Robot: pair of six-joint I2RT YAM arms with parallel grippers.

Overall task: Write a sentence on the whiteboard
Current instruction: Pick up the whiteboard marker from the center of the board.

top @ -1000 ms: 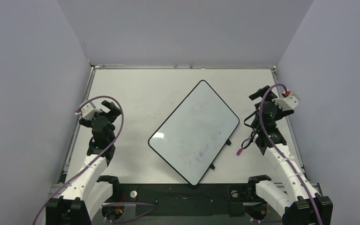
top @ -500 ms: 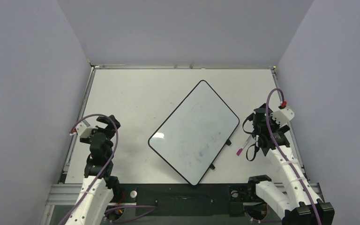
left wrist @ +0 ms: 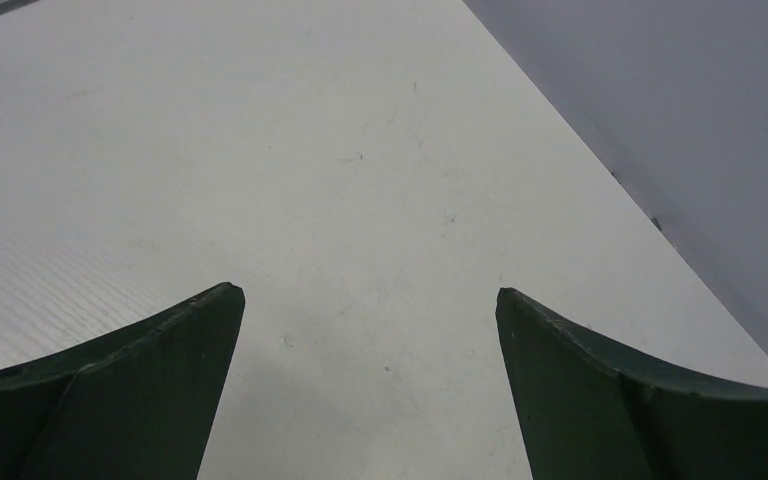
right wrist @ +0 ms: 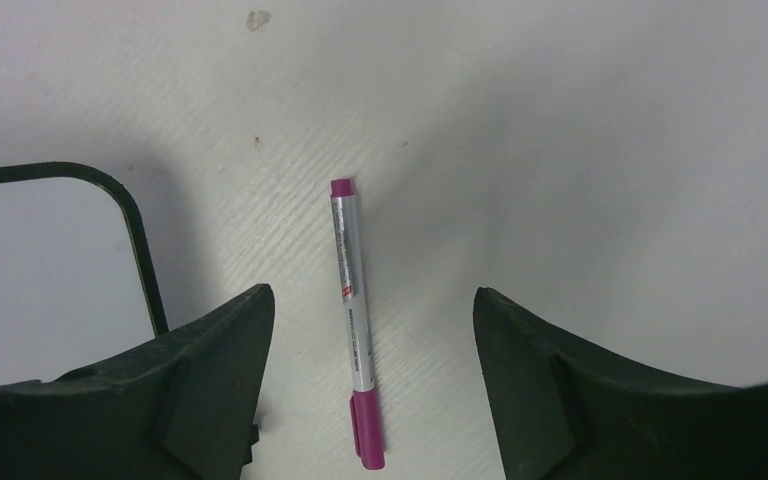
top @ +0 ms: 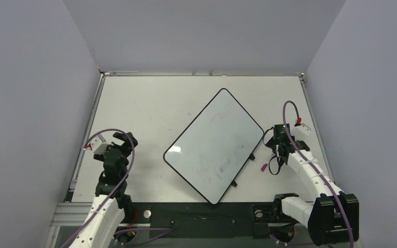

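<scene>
Nearest us, at the left, the left gripper (left wrist: 365, 295) hangs over the bare table (top: 150, 103), its jaws spread wide and holding nothing. At the right, the right gripper (right wrist: 370, 292) sits low over a magenta-capped marker (right wrist: 350, 300). The marker lies flat on the table between the two fingers; the jaws stand apart, and neither finger touches it. Just beside the marker, towards the middle, we find the whiteboard (top: 214, 139), lying diagonally on the table, one black-rimmed corner showing in the right wrist view. Its glossy face carries faint bluish-purple marks (top: 222, 166), too pale for us to read. Beyond rise plain grey walls (top: 201, 36).
</scene>
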